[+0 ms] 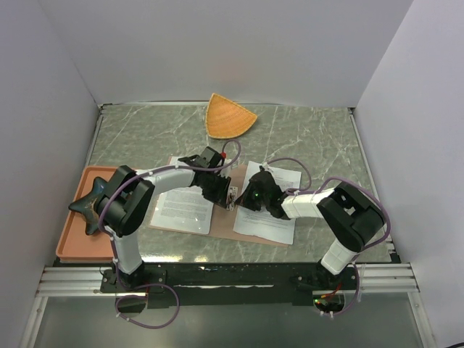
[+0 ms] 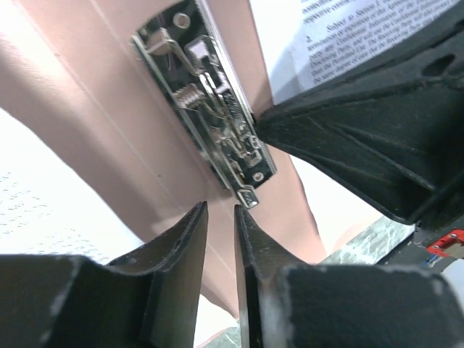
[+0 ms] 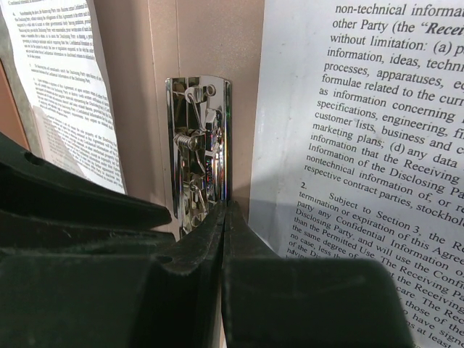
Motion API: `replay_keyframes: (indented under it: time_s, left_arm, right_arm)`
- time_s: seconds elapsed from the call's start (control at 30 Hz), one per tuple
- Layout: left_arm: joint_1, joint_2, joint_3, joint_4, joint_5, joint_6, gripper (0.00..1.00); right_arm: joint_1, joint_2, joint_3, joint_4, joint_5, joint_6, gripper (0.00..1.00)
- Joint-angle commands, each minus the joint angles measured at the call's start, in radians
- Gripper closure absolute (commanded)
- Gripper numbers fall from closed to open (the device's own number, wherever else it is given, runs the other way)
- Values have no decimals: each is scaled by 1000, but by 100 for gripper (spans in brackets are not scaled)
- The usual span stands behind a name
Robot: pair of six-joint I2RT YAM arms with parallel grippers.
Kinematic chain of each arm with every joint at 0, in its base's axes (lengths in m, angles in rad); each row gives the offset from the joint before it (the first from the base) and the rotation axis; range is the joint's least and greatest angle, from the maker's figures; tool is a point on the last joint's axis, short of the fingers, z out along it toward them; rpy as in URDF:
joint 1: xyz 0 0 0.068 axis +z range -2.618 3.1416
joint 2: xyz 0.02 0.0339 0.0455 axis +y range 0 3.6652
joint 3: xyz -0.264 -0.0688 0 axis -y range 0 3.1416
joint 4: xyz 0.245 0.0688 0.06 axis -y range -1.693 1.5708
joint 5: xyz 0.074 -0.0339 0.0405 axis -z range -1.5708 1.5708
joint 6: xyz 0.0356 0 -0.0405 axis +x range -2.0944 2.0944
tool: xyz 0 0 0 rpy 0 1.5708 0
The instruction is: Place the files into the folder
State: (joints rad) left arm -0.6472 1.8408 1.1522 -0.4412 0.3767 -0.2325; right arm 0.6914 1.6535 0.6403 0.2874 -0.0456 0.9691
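The brown folder [image 1: 222, 220] lies open with white files [image 1: 181, 206] on both sides, and at its shiny clip [image 2: 206, 101] the left gripper [image 2: 220, 210] is open just a crack, while the right gripper [image 3: 224, 210] is pinched tight, maybe touching it.

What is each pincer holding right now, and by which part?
Nothing in the left pincer, jaws slightly apart beside the metal clip. The right pincer is shut at the clip's end; whether it grips it cannot be told.
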Motion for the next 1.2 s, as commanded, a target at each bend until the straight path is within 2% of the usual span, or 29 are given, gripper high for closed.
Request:
replay_keyframes:
  time_s: [0.0,0.3,0.53,1.17]
  left_arm:
    - [11,-37,21,19,-21,-4,74]
    - [0,-15,49,12,24,-16,79]
    - [-19,-34,43,4,21,-16,79]
    - [-32,60,61,7,-12,-22,79]
  right_arm:
    - [11,31,-41,-123,41,-23,100]
    - [11,31,-42,-128,44,-20,100]
    - [11,35,-42,-125,43,-17,100]
    - [11,37,-56,-114,44,-15,100]
